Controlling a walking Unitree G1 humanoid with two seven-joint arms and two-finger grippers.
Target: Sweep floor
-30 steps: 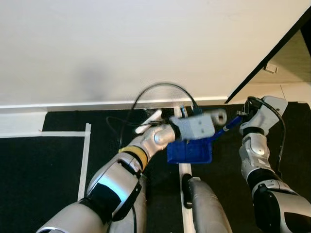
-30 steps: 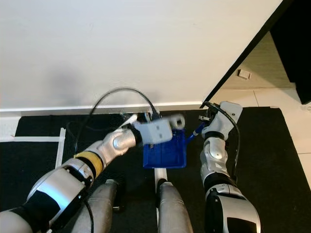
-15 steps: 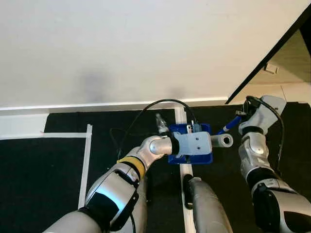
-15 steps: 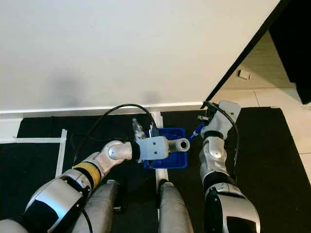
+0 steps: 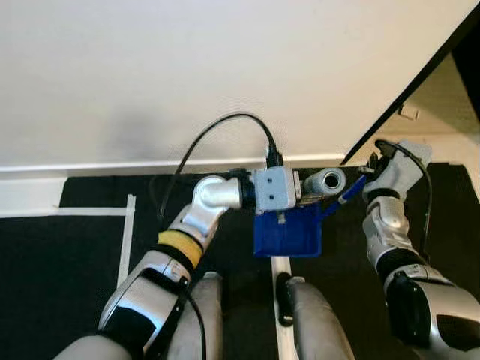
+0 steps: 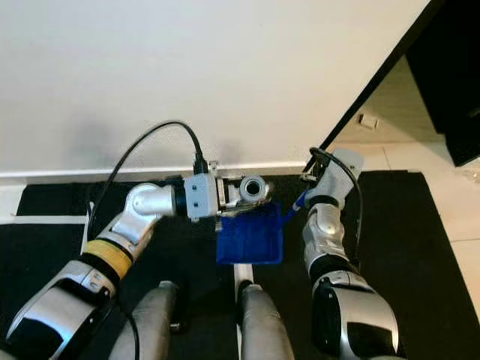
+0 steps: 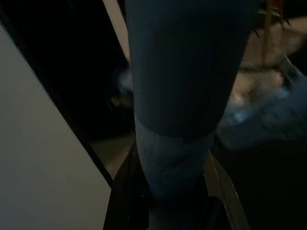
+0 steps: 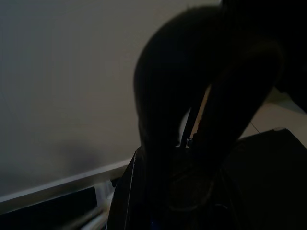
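My left gripper (image 5: 306, 187) is raised in front of the white baseboard (image 5: 90, 166) and is shut on a grey tubular broom handle (image 5: 324, 181), whose open end faces up toward me. In the left wrist view that handle (image 7: 184, 96) runs thick and grey-blue between the fingers. Just below it rests a blue dustpan (image 5: 288, 232) on the black mat. Its thin blue handle (image 5: 346, 193) slants up to my right gripper (image 5: 371, 171), which is shut on it. The right wrist view is dark, with a dark rod (image 8: 168, 120) held between the fingers.
A white wall stands close ahead. The black floor mat (image 5: 75, 262) carries white tape lines (image 5: 126, 240). A dark diagonal panel edge (image 5: 409, 90) rises at the right, with pale tiled floor (image 6: 390, 157) beyond it. My own legs (image 5: 315, 322) are directly below.
My left arm has swung up toward the wall and rolled, so the broom handle's end now sits above the dustpan. The right gripper kept its hold. The camera shifted slightly.
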